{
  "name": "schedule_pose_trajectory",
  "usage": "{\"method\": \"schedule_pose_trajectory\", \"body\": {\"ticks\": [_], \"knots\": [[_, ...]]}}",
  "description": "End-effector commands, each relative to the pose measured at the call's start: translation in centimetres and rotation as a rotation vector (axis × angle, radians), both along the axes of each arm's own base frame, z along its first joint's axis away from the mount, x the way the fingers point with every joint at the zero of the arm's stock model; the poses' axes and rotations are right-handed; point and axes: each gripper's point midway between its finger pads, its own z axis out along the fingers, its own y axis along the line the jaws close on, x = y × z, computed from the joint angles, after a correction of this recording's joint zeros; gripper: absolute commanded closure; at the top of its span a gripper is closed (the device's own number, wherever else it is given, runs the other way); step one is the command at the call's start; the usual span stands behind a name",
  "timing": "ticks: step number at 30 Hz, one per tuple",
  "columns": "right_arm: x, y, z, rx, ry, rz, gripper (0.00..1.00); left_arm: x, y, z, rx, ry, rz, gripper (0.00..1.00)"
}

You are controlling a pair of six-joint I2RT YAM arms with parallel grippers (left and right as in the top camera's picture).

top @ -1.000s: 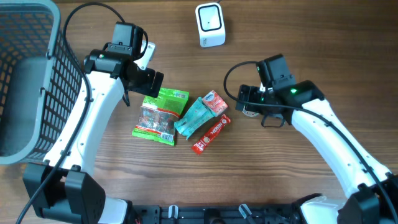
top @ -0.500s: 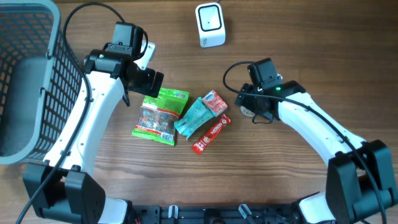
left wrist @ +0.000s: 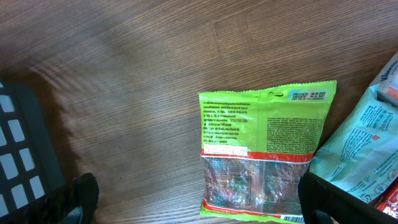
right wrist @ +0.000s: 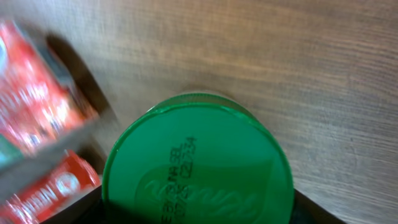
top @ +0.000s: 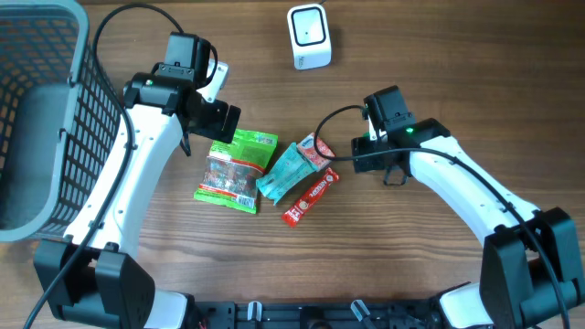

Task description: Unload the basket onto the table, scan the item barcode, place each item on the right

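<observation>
A round container with a green lid (right wrist: 198, 168) fills the right wrist view. My right gripper (right wrist: 198, 208) is open around it, one dark finger at each side of the lid. In the overhead view that gripper (top: 362, 153) covers the container, just right of the snack packs. The white scanner (top: 309, 35) stands at the back middle. My left gripper (top: 219, 119) hangs open over the top of a green snack bag (left wrist: 264, 149), fingers (left wrist: 81, 196) spread wide with nothing between them.
A teal pouch (top: 285, 172), a red and white pack (top: 317, 151) and a red bar (top: 309, 196) lie beside the green bag (top: 238, 169). A grey mesh basket (top: 91, 119) stands at the left edge.
My right arm has swung left toward the snack packs and its jaws have narrowed around the green-lidded container. The left arm has not moved.
</observation>
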Motion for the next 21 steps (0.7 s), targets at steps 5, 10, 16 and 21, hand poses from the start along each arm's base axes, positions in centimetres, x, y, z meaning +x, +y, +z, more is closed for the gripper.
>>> {"method": "schedule_pose_trajectory", "body": {"ticks": [5,10,16,21], "knots": [[2.5,0.8,3.5,0.065,-0.099,-0.092,0.19,0.3,0.0,0.5,0.009,-0.018,-0.009,0.00],[2.0,0.7,2.9,0.071,-0.069,-0.121,0.28,0.3,0.0,0.5,0.009,-0.018,-0.009,0.00],[1.2,0.4,2.6,0.062,-0.034,-0.139,0.33,0.3,0.0,0.5,0.009,-0.018,-0.009,0.00],[2.0,0.7,2.9,0.008,-0.081,0.061,0.32,0.3,0.0,0.5,0.009,-0.018,-0.009,0.00]]}}
